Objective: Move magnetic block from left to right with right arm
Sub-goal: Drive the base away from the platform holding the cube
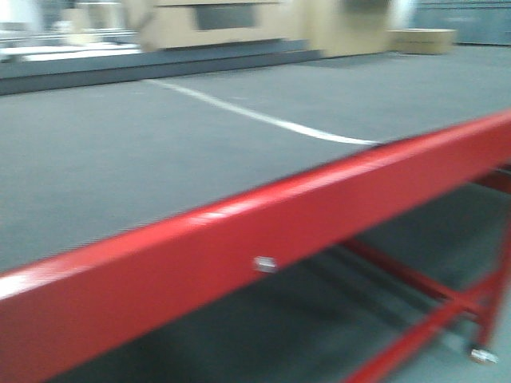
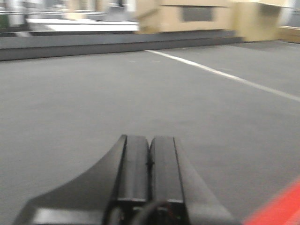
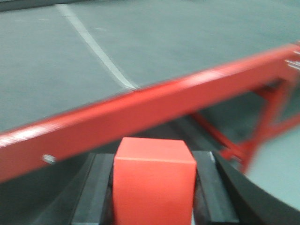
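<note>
Front view: the red beam (image 1: 263,239) slants along the edge of the grey tabletop (image 1: 120,144), with a white line (image 1: 255,116) and boxes (image 1: 215,24) beyond. Neither the block nor my grippers show here, and everything is blurred.

Left wrist: my left gripper (image 2: 150,164) has its fingers pressed together with nothing between them, over bare tabletop.

Right wrist: my right gripper (image 3: 154,187) is clamped on the block (image 3: 154,178), one finger (image 3: 98,187) on each side. The beam crosses the frame just ahead.

I judge that beam to be the main hazard. If I swing right too low, the block or a finger could strike it and knock the cube loose. If the beam is steel, the magnet may also drag towards it. The blur hints at speed, and plain faces could slip in a jolt.
</note>
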Controlling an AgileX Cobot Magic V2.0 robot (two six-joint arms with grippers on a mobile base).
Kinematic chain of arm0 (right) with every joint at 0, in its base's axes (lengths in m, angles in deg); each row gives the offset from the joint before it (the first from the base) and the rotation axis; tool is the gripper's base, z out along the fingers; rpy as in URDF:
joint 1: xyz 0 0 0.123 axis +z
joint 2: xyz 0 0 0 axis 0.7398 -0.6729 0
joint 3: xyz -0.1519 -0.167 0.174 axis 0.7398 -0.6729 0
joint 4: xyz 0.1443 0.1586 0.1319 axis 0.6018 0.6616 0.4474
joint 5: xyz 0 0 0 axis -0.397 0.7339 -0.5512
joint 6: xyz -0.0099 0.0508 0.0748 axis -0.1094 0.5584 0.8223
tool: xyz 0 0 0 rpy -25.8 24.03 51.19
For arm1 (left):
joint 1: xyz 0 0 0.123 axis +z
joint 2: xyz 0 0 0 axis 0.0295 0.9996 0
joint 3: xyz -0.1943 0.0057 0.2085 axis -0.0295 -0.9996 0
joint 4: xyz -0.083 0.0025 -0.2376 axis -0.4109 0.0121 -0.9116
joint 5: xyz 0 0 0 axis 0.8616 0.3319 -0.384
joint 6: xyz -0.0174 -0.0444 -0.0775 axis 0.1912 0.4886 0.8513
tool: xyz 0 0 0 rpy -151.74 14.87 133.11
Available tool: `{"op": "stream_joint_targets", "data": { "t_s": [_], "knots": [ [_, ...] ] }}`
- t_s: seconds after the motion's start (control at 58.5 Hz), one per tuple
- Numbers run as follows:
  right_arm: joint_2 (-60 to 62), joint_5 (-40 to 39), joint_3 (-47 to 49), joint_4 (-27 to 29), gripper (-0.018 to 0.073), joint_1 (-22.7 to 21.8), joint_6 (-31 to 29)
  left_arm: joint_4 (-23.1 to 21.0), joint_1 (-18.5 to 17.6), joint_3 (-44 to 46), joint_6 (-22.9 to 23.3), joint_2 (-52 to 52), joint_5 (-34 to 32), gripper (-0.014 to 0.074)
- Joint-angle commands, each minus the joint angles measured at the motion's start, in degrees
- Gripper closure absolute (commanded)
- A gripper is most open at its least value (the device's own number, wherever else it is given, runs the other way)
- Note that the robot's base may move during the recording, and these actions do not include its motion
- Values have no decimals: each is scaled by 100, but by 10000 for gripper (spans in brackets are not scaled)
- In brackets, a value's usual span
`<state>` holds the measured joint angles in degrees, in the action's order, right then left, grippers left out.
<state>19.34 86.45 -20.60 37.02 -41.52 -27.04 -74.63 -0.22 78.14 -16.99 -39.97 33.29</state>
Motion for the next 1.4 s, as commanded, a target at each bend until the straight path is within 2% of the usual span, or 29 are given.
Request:
{"op": "stream_joint_targets", "data": {
  "t_s": [0.0, 1.385],
  "knots": [
    [-63, -466, 151, -21, 335, -17, -34, -27, -40, -46, 34, -72, -462, 722],
    [-63, -466, 151, -21, 335, -17, -34, -27, -40, -46, 34, -72, -462, 722]
  ]
}}
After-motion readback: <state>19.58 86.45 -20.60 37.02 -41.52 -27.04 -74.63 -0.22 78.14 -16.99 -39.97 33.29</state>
